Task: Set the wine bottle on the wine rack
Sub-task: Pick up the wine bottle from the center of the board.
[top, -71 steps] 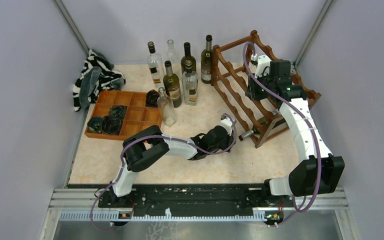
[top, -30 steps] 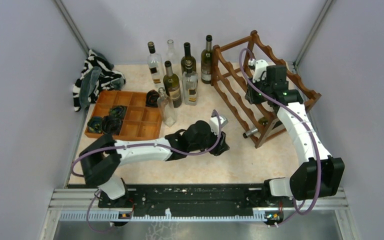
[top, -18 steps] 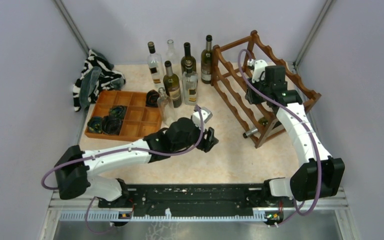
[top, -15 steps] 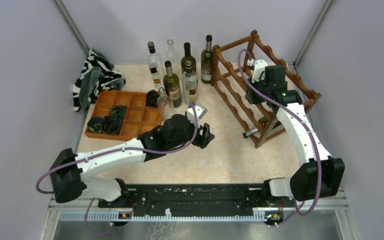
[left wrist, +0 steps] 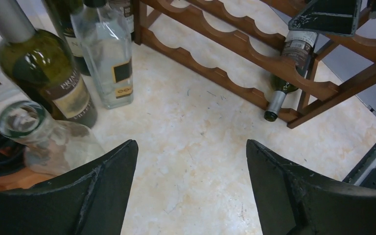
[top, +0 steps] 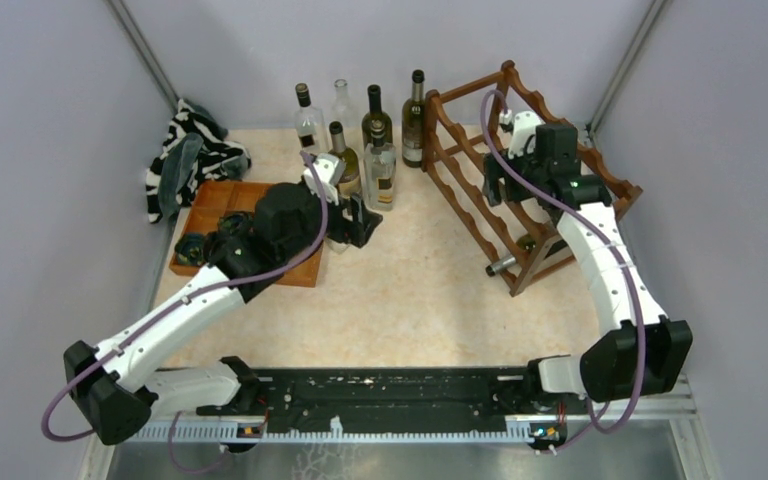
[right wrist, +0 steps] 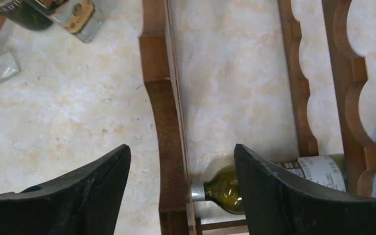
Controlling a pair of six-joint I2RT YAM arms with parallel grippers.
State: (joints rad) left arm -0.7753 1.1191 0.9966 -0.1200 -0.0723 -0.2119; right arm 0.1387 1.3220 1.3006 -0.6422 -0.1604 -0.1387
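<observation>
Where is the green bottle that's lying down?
In the top view, the green bottle lies on its side low in the near end of the wine rack, on the table's right side, with its neck poking out towards the middle of the table.

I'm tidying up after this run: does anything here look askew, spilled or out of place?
Nothing spilled or broken. The rack stands skewed to the edges of the table, with one bottle lying in its lowest tier, neck poking out the front. A striped cloth lies crumpled in the far left corner.
</observation>
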